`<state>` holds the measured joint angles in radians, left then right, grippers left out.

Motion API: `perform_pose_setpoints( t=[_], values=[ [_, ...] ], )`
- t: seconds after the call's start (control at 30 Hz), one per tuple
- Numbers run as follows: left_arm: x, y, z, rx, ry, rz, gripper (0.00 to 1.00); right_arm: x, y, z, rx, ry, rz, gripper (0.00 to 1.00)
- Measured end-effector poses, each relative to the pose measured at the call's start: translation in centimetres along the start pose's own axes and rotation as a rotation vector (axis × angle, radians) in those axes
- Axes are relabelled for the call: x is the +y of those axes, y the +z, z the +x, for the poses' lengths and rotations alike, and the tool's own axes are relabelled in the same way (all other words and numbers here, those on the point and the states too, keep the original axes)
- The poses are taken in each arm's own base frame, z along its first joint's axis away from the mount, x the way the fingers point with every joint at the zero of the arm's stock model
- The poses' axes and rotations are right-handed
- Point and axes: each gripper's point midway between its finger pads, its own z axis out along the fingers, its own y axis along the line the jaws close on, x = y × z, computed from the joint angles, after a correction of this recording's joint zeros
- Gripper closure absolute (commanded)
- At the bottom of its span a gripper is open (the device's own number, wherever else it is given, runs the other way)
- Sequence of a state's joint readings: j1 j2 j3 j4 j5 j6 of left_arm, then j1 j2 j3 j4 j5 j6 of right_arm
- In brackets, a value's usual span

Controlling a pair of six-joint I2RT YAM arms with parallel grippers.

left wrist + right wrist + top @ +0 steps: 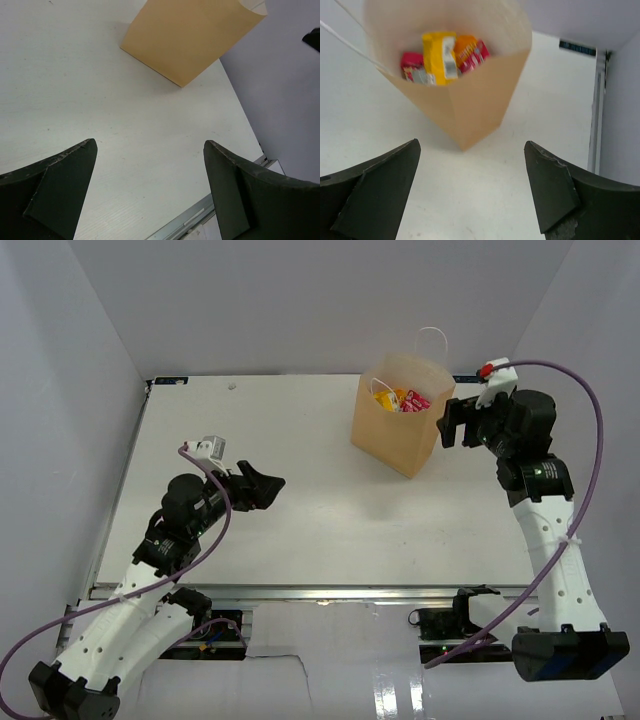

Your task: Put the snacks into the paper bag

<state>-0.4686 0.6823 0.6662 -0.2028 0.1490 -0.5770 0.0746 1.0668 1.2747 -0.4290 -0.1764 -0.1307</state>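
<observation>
Right gripper is being held wide open and empty at upper right of the overhead view; the left gripper, equally open, is being hovered over the table at centre left. The paper bag is being left upright beside the right gripper, the snacks lying inside. A release is judged finished; withdrawal clear of the rim is being called for.

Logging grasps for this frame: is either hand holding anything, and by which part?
Nothing is held. Both the left hand and right hand are open and empty.
</observation>
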Motion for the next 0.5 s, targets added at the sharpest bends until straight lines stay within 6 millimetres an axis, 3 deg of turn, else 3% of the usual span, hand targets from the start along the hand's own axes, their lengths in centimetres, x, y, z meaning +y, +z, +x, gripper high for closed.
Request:
perform_pose_setpoints(
  t=[0.13,0.2,0.33,0.5],
  values=[
    [0.4,-0.1,-0.3,-0.014,0.000,-0.028,0.02,-1.0,-1.5,6.4,0.145,0.036,0.110,0.10],
    [0.5,-0.1,-0.5,-0.020,0.000,-0.035,0.02,-1.1,-2.7,8.5,0.187,0.040,0.136,0.10],
    [0.5,-0.2,-0.9,-0.028,0.000,-0.044,0.02,-1.2,-4.5,9.1,0.173,0.034,0.174,0.10],
    [0.7,0.0,-0.7,-0.020,-0.002,-0.053,0.02,-1.6,-5.1,8.9,0.156,0.037,0.205,0.10]
  ],
)
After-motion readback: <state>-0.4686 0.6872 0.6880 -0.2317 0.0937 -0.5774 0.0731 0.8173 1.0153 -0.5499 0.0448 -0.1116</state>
